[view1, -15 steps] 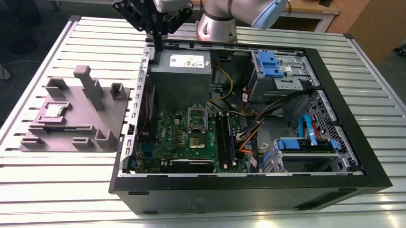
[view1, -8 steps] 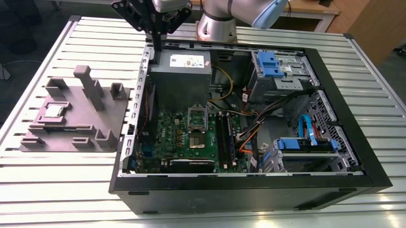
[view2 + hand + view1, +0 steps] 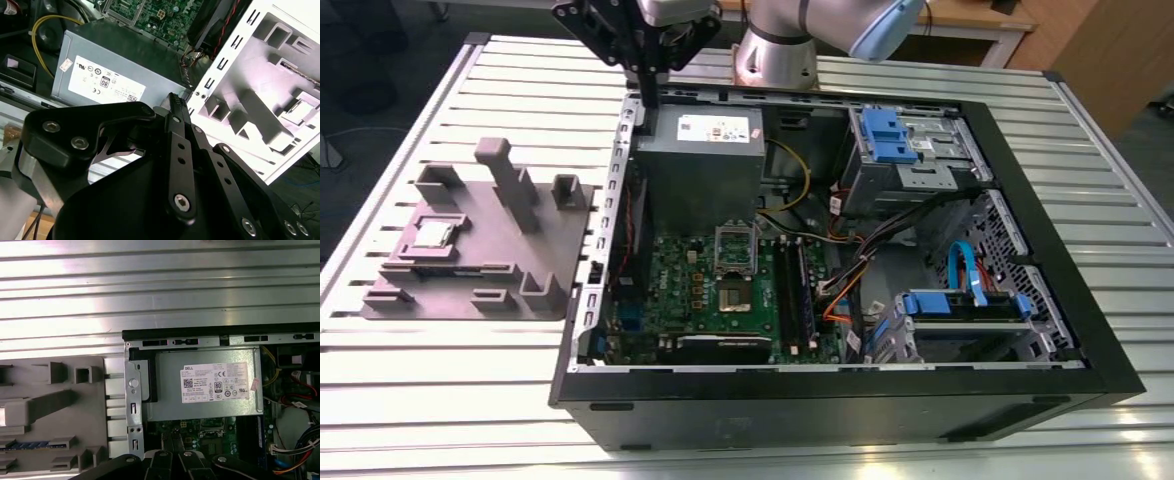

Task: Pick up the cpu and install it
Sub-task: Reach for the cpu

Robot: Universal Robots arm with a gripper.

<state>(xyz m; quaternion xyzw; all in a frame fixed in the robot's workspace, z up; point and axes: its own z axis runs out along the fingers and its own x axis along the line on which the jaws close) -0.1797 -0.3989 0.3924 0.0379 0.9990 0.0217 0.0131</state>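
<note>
On grey moulded fixture (image 3: 480,225): small silver square cpu (image 3: 432,235), well apart from black gripper (image 3: 644,92).
Gripper fingers closed, holding nothing; corner of open computer case underneath.

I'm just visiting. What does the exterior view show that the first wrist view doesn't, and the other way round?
Exterior view: the cpu lying on the grey fixture, the open socket frame, the blue drive bays, and the whole gripper hanging over the case's corner.
First wrist view: the white label seen squarely, and a blue strip in a fixture slot.
Both: the power supply, the fixture, the ribbed table.
</note>
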